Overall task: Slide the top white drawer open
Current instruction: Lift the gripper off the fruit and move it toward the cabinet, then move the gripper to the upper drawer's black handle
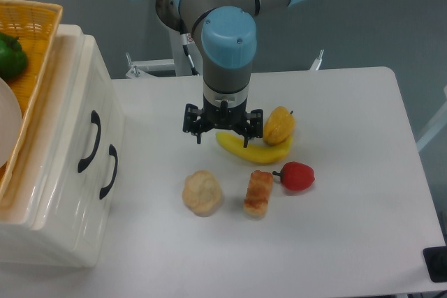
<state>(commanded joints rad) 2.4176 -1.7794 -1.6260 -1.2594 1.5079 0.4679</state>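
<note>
The top white drawer (77,113) is seen shut at the left, its black handle (90,142) untouched. The gripper (223,136) is held above the banana (253,149); its fingers seem spread, nothing held.

Bright, even light falls from overhead, leaving only faint shadows. The table (349,228) looks washed out. Focus is slightly soft throughout.

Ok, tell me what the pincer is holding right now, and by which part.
Nothing is held. The pincer hangs empty above the table, near the banana, well apart from the top white drawer and its black handle.
</note>
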